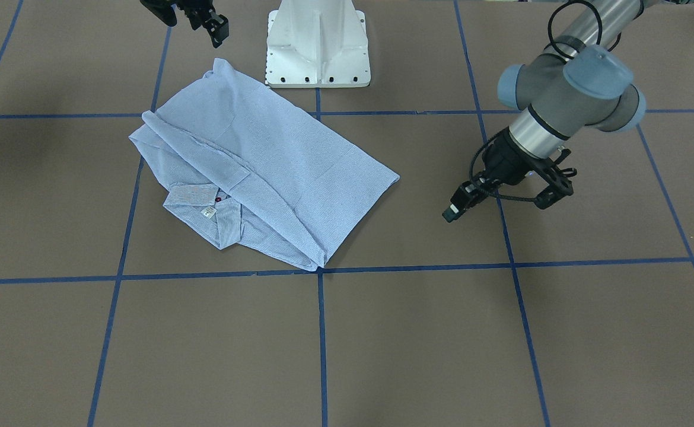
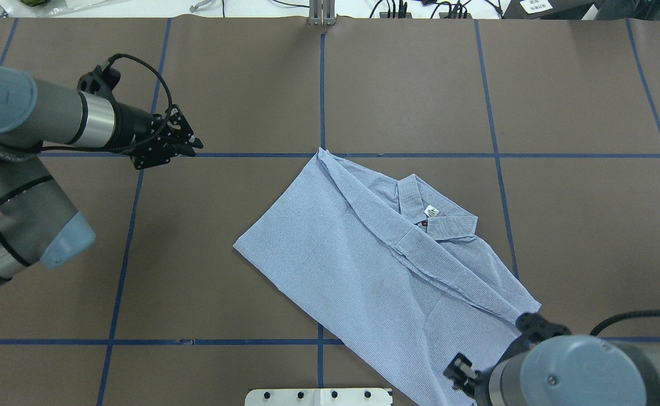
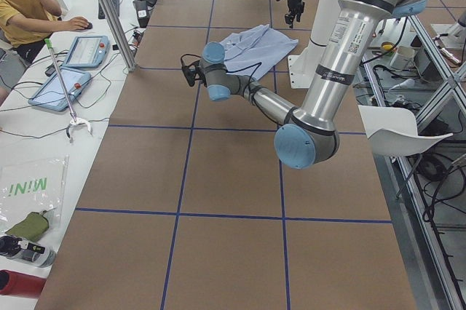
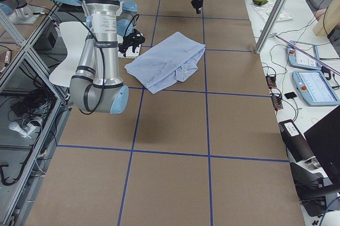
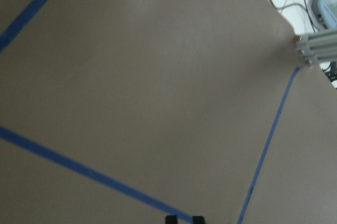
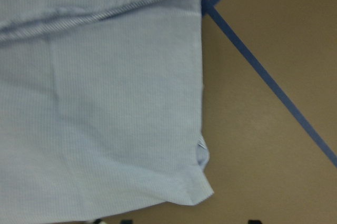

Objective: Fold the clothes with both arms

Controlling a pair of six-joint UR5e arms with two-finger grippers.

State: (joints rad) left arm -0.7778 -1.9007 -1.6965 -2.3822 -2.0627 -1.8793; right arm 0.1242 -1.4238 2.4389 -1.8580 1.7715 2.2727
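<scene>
The light blue striped shirt [image 1: 276, 154] [image 2: 358, 270] [image 4: 167, 59] lies folded on the brown table, collar and white neck label facing up. My right gripper [image 2: 533, 327] [image 1: 166, 9] hovers open over the shirt's edge nearest the robot. The right wrist view shows a hemmed shirt corner [image 6: 202, 190] just below, with the fingertips wide apart and nothing between them. Well away from the shirt, my left gripper [image 2: 192, 146] [image 1: 546, 201] is raised over bare table. Its fingertips [image 5: 171, 219] sit close together and hold nothing.
The white pedestal base [image 1: 317, 47] [image 2: 319, 397] stands just behind the shirt. Blue tape lines [image 1: 321, 344] grid the table. A metal post [image 3: 109, 19] and tablets [image 3: 84, 52] line the far side, where a person [image 3: 22, 4] sits.
</scene>
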